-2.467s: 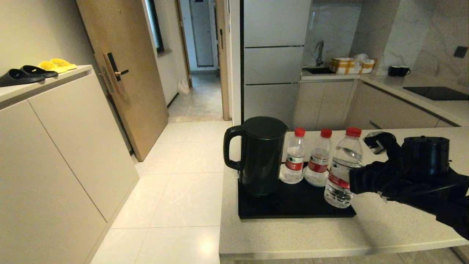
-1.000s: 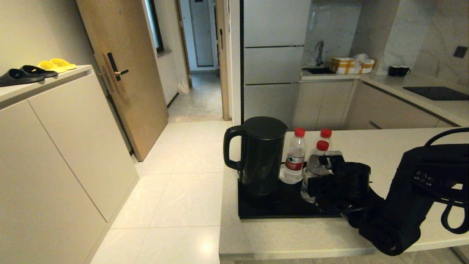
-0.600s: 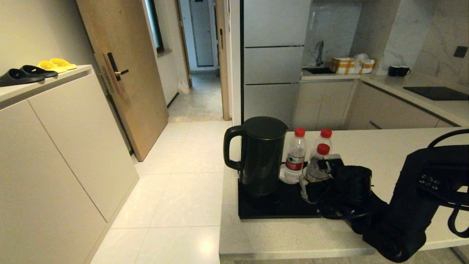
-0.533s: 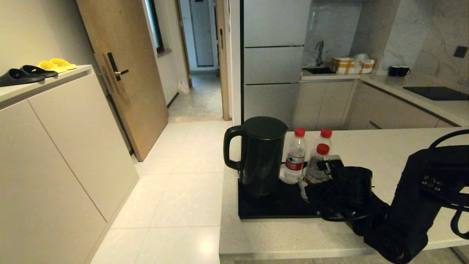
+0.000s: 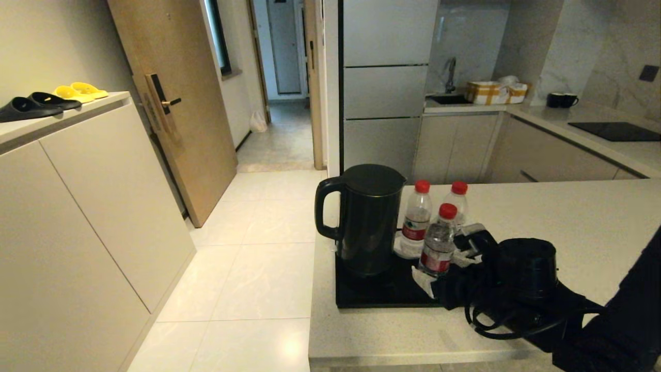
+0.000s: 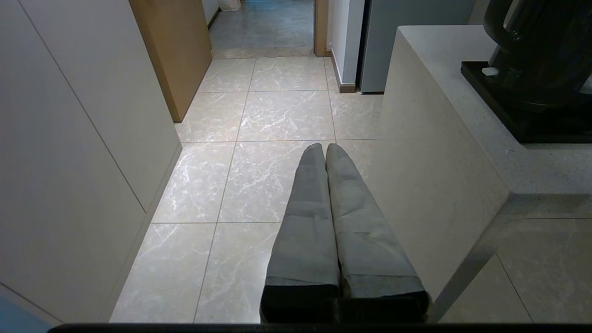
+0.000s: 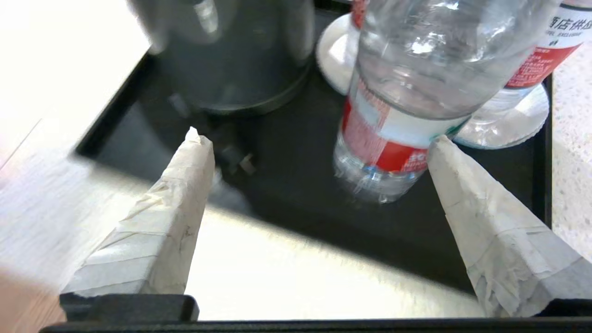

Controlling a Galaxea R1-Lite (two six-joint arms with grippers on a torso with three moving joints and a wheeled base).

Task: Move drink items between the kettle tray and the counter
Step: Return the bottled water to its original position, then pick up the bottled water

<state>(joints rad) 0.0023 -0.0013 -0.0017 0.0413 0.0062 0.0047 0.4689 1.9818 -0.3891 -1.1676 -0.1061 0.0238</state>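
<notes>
Three red-capped water bottles stand on the black kettle tray (image 5: 372, 295), right of the black kettle (image 5: 366, 222). Two back bottles (image 5: 415, 219) (image 5: 457, 200) rest on white coasters. The front bottle (image 5: 438, 242) stands free on the tray. My right gripper (image 5: 441, 261) is open just in front of it, low over the tray's near right corner. In the right wrist view the front bottle (image 7: 407, 92) stands just beyond the taped fingertips (image 7: 462, 185) of the right gripper (image 7: 315, 135), close to one of them. My left gripper (image 6: 325, 147) hangs shut and empty beside the counter (image 6: 462, 115), over the floor.
The beige counter (image 5: 542, 217) stretches right of the tray. A beige cabinet (image 5: 77, 206) with slippers stands at the left, across the tiled floor (image 5: 258, 248). Black mugs (image 5: 562, 99) and a black cooktop (image 5: 614, 130) sit on the far kitchen worktop.
My right gripper carried a bottle from the tray's right edge to its middle front, let go and drew back toward the near right. The bottle now stands free.
</notes>
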